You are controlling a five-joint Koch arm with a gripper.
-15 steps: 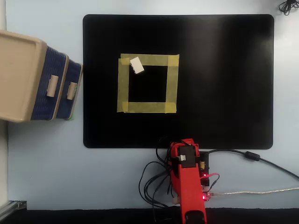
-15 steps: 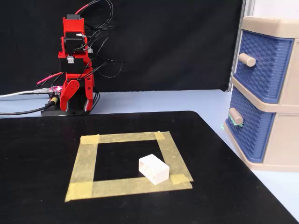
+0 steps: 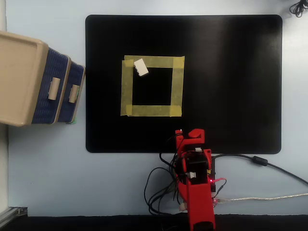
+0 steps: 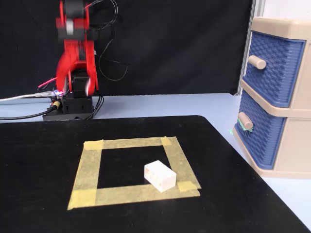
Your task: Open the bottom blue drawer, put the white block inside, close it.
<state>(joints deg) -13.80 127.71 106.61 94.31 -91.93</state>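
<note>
The white block lies on the corner of a yellow tape square on the black mat. The beige cabinet stands off the mat; its bottom blue drawer is pushed in, as is the upper one. My red gripper is raised over the mat's edge by the arm's base, far from block and drawer. It is blurred in the fixed view, with a gap showing between its fingers and nothing held.
The black mat covers most of the light-blue table. Cables trail from the arm's base. A dark curtain hangs behind the arm in the fixed view.
The arm has lifted out of its folded pose and swung the gripper forward over the mat's edge. Block and drawers have not moved.
</note>
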